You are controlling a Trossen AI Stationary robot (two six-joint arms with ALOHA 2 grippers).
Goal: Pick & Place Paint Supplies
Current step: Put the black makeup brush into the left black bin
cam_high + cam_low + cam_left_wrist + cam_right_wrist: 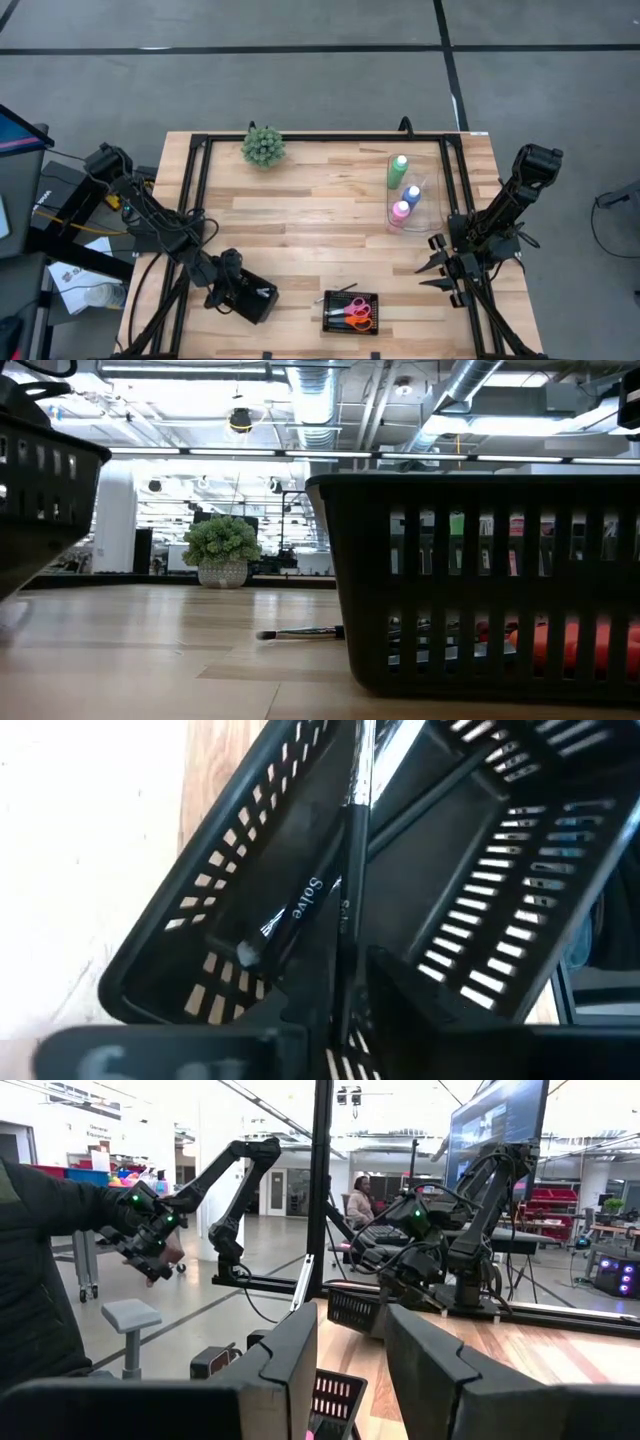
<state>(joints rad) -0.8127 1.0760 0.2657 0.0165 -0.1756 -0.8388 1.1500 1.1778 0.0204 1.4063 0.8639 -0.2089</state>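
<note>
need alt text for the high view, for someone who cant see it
Overhead view of a wooden table with the left gripper over a black tray near the front edge. A second tray holds scissors; green, blue and pink bottles stand right, a plant at the back, the right gripper waits.

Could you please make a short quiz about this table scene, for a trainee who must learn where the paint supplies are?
1. Where do the scissors lie?
A. in the black tray
B. beside the green plant
C. in the right gripper
2. True or false: the three bottles are inside the black tray.
3. Fill in: the bottle between the green bottle and the pink bottle is ___.

Key: 1 A; 2 false; 3 blue.
</note>
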